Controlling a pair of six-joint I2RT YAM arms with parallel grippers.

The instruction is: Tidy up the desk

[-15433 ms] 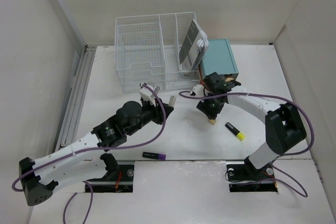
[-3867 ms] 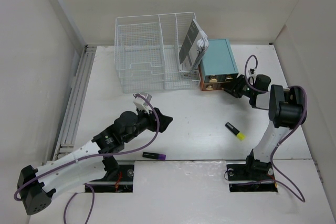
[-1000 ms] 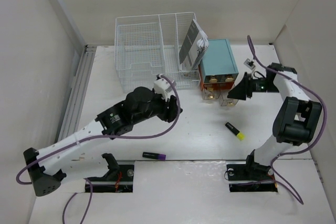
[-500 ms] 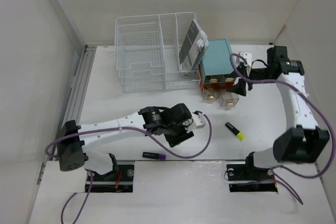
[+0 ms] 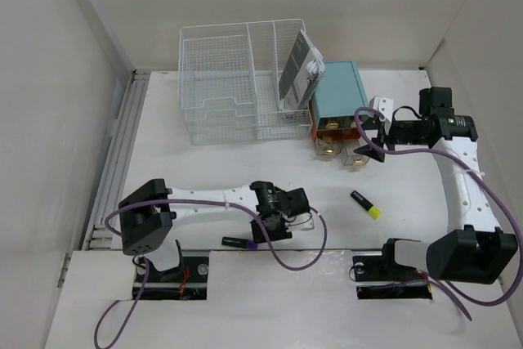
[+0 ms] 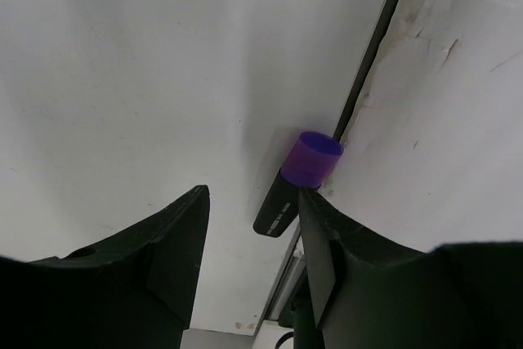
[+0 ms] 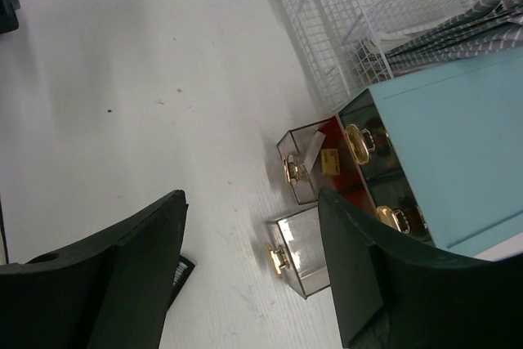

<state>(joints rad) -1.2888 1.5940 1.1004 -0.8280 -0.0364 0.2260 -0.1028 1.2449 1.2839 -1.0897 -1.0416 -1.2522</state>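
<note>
Flat matte white desk point(image 5: 204, 169) looks widest 9-to-3 from above, with a ribbed metal rail point(image 5: 114, 161) running 12-to-6 down its 9 o'clock edge. It sits under both grippers. The left gripper point(image 6: 252, 195) is partly spread and empty over a purple-capped black marker point(image 6: 306, 165). The right gripper point(image 7: 249, 195) is spread wide, also empty.

Swung the left gripper point(image 6: 252, 202) away from the wire organizer point(image 5: 216, 79) and down to the near edge of the desk point(image 5: 204, 169), over the purple-capped marker point(image 6: 298, 181). Drew the left clear drawer point(image 5: 327, 149) and the right clear drawer point(image 5: 357, 158) out of the teal drawer box point(image 5: 339, 91). Backed the right gripper point(image 7: 249, 202) off the drawer fronts, lifted it rightward, and spread its jaws wider.
</note>
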